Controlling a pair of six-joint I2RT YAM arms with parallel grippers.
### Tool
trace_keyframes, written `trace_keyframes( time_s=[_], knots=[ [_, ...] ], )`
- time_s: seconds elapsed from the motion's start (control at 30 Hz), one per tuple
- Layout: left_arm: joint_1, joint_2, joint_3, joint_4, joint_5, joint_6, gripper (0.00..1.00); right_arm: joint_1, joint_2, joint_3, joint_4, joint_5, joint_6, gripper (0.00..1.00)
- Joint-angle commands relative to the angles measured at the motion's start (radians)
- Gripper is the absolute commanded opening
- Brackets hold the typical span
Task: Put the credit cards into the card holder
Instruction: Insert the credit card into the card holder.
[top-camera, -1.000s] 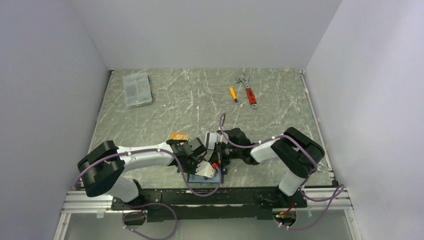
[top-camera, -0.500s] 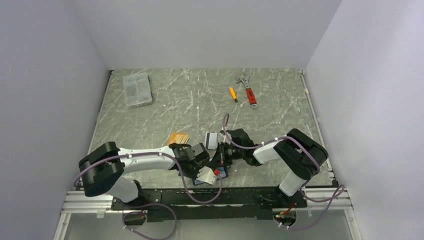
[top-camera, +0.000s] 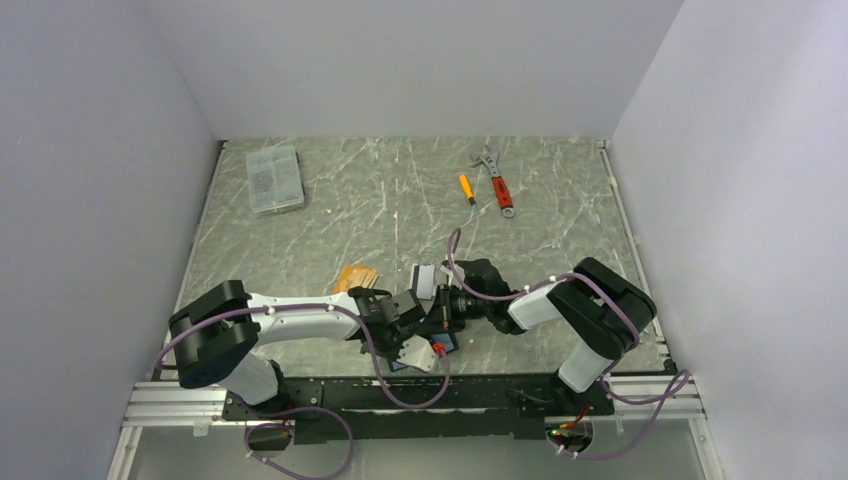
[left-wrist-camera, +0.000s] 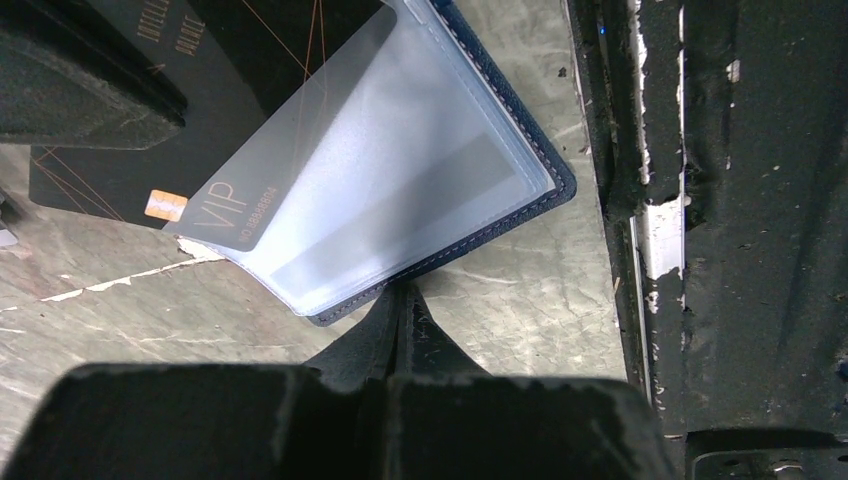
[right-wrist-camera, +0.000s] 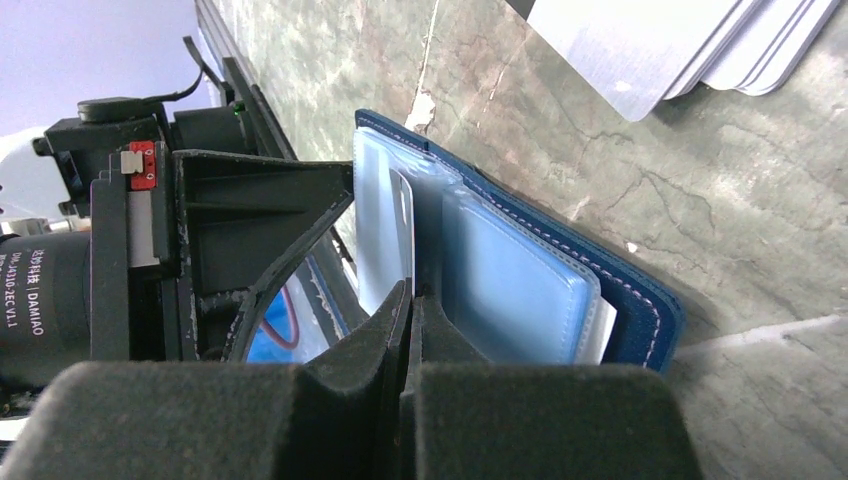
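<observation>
The navy card holder lies open near the table's front edge, its clear sleeves facing up. A black VIP card sits partly inside one sleeve. My right gripper is shut on this card's edge, just above the holder. My left gripper is shut, its tips touching the holder's near edge; I see nothing between them. In the top view both grippers meet over the holder, the left and the right. Orange-tan cards and white-grey cards lie just behind.
A clear plastic box sits at the back left. A red-handled wrench and a small orange screwdriver lie at the back right. The black front rail runs right beside the holder. The stack of grey cards lies close to it.
My left gripper has moved toward the front edge, up to the holder. My right gripper has stayed almost still with the black card.
</observation>
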Motion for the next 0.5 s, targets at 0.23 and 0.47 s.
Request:
trace_keyframes(
  time_s=[0.23, 0.47],
  knots=[
    [-0.029, 0.067, -0.037, 0.103, 0.184, -0.094, 0.00, 0.009, -0.084, -0.061, -0.093, 0.196, -0.036, 0.00],
    [-0.029, 0.077, -0.039, 0.123, 0.188, -0.108, 0.00, 0.041, -0.006, -0.020, -0.045, 0.166, -0.028, 0.00]
  ],
)
